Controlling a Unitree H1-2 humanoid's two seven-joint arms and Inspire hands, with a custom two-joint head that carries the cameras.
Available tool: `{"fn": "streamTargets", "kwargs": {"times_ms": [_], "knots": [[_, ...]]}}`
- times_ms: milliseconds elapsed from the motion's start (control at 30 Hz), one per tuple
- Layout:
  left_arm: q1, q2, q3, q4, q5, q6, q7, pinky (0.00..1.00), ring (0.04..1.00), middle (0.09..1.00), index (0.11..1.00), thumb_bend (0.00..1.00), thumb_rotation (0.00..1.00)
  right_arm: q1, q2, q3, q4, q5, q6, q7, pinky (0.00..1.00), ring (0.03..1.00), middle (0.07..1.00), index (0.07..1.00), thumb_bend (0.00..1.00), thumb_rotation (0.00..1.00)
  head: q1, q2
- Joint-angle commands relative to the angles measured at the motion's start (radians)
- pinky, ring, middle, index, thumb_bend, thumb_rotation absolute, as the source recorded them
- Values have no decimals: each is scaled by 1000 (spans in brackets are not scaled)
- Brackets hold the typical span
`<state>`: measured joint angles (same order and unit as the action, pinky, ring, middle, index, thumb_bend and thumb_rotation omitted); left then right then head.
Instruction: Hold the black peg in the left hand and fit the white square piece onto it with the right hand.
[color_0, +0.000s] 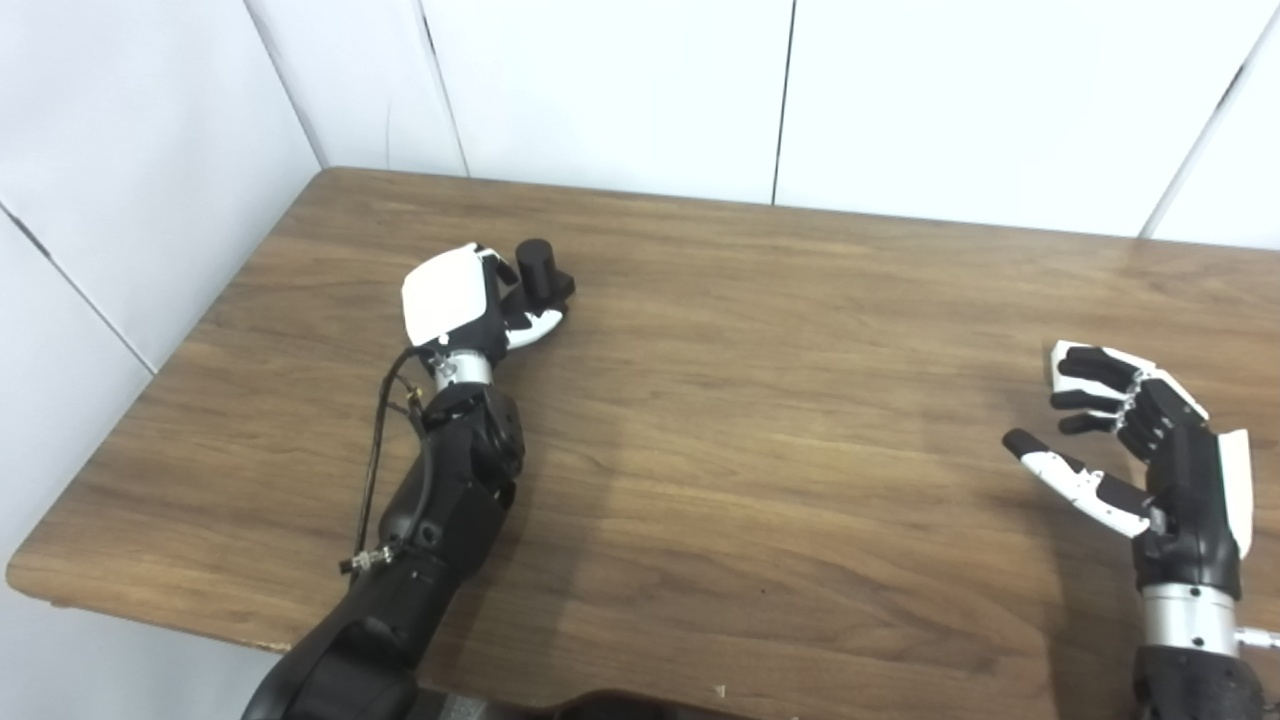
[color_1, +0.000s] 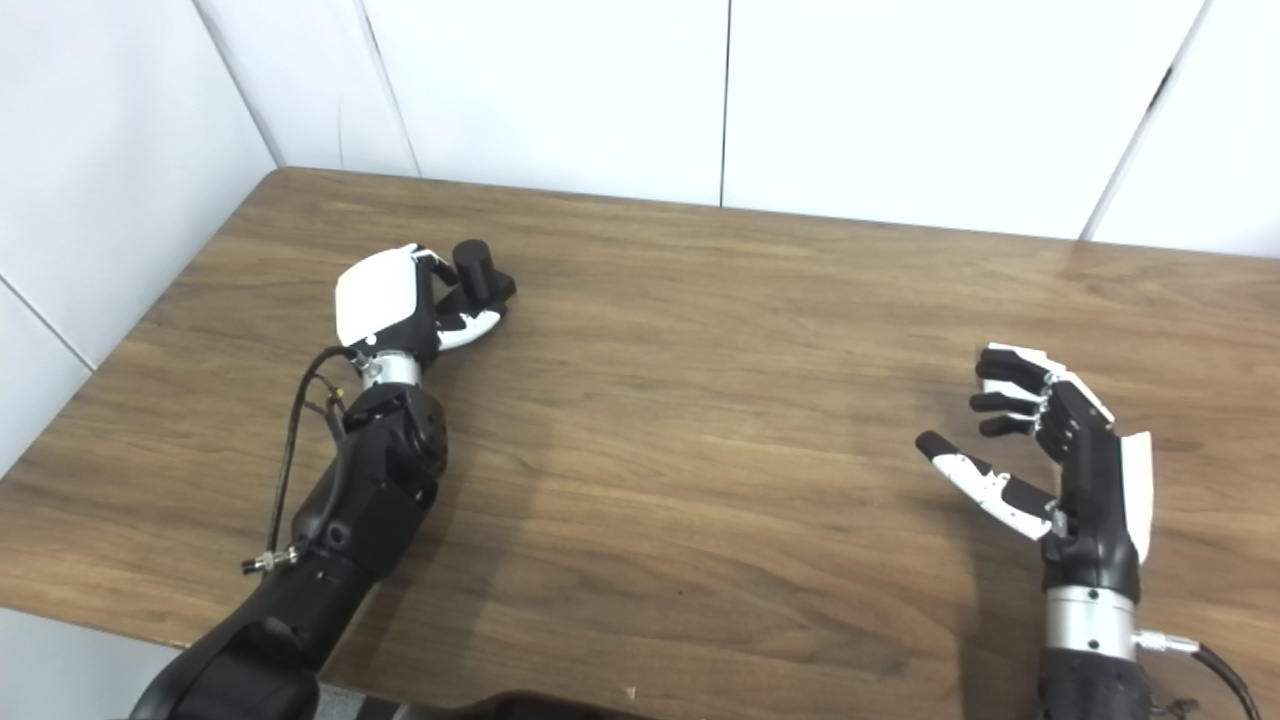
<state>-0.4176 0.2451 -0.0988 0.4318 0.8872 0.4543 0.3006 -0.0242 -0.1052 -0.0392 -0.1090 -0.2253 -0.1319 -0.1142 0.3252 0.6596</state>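
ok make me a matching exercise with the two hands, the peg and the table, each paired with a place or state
Things:
1. left hand
2. right hand
3. black peg
4. table

Descriptions:
A. brown wood grain, under both arms
B. open, with a white square piece behind its fingers, near the right edge
C. upright, between fingers and thumb
D. closed around a dark cylinder, far left side

Pairs: 1-D, 2-B, 3-C, 4-A

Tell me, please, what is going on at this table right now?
The left robot hand is at the black peg on the wooden table, fingers around its base; whether it is gripped is unclear. The right robot hand hangs open at the right. A white square piece is partly visible behind its fingers.
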Motion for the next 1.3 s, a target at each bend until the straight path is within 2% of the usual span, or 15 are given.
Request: {"fn": "streamTargets", "kwargs": {"times_ms": [0, 167, 633, 700, 833, 900, 933, 1067, 1267], "knots": [[-35, 22, -14, 28, -4, 14, -22, 794, 844, 870, 609, 834, 427, 5, 6, -2, -17, -1, -19, -7, 491, 591, 681, 676, 639, 40, 0, 1], [-51, 38, -38, 52, -29, 10, -37, 800, 850, 865, 618, 803, 423, 10, 2, -3, -24, -4, -17, -6, 491, 594, 686, 677, 627, 51, -2, 4], [-78, 64, -82, 101, -78, -5, -25, 790, 846, 852, 613, 767, 414, 12, 2, -12, -28, -5, -27, -11, 492, 593, 681, 670, 615, 44, -8, 8], [-77, 65, -82, 103, -89, -13, -22, 803, 848, 838, 576, 738, 345, 11, 0, -13, -25, -4, -29, -11, 493, 595, 680, 670, 613, 45, -8, 8], [-74, 69, -88, 102, -110, -25, -18, 818, 844, 820, 536, 718, 290, 9, -2, -13, -17, -2, -39, -11, 495, 594, 678, 669, 610, 62, -8, 9], [-71, 70, -89, 101, -120, -36, -11, 823, 841, 812, 503, 581, 150, 9, -1, -14, -15, 1, -40, -11, 497, 594, 677, 668, 608, 62, -8, 9], [-70, 70, -90, 100, -125, -42, -9, 826, 840, 810, 495, 548, 117, 8, 0, -15, -15, 0, -37, -12, 497, 591, 675, 668, 609, 65, -8, 10], [-58, 72, -81, 79, -178, -96, -19, 840, 846, 805, 486, 517, 79, 6, -1, -16, -12, 2, -36, -11, 496, 591, 675, 670, 605, 84, -6, 10], [-32, 90, -78, 27, -274, -189, -87, 825, 850, 808, 485, 519, 73, -1, -4, -15, -9, 3, -39, -7, 499, 598, 681, 674, 602, 104, -8, 12]]}}
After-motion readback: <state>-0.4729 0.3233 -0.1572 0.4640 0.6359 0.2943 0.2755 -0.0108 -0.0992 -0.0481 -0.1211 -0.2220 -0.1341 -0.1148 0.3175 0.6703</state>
